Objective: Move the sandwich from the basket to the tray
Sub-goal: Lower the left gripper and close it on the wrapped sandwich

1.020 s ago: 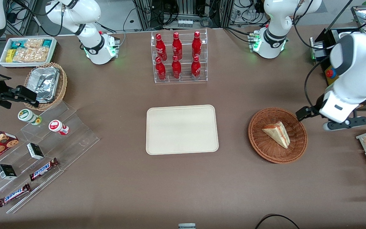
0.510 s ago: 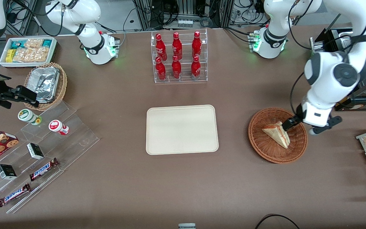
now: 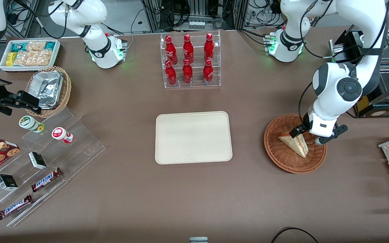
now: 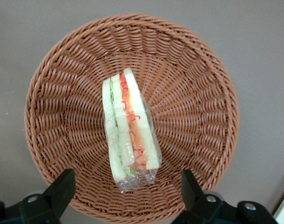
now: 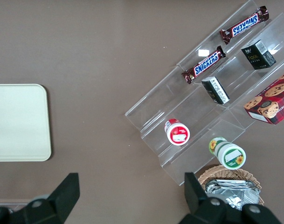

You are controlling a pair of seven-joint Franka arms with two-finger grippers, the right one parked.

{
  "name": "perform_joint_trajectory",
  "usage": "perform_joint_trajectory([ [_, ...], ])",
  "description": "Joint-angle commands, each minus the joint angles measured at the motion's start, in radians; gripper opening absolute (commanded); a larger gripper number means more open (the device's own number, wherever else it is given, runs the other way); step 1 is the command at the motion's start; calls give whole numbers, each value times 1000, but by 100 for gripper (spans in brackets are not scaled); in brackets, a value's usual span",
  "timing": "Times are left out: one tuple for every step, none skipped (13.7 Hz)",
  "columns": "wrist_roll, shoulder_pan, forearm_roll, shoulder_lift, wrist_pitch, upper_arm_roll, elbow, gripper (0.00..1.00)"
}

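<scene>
The cream tray (image 3: 193, 137) lay bare at mid-table, well apart from the reddish-brown wicker basket (image 3: 279, 155) toward the working arm's end. The wrapped sandwich (image 3: 294, 143) rested inside the basket on its bread side, filling edge upward. The left gripper (image 3: 305, 134) hung just above it, fingers (image 4: 62, 186) spread wide to either side, grasping nothing.

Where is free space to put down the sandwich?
The flat cream rectangular tray is bare. The round reddish-brown wicker basket holds only one thing: the triangular white-bread sandwich fills its middle, with the open gripper above it.
</scene>
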Motion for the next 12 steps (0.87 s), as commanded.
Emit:
perform_joint_trajectory([
  [-36,1,15,35,67,1,-9,100],
  [-58,1,15,52,79,1,-9,100],
  [-62,1,15,58,81,1,-10,100],
  [-62,1,15,63,81,1,-11,100],
  [-62,0,15,73,84,1,-11,100],
  [-62,0,15,78,90,1,-11,100],
  [-62,1,15,90,96,1,-11,100],
  [-64,1,15,100,107,1,-9,100],
  [-65,1,15,112,131,1,-9,100],
  [-65,1,15,121,144,1,-9,100],
  [-65,1,15,127,148,1,-7,100],
  [-65,3,15,132,154,1,-7,100],
])
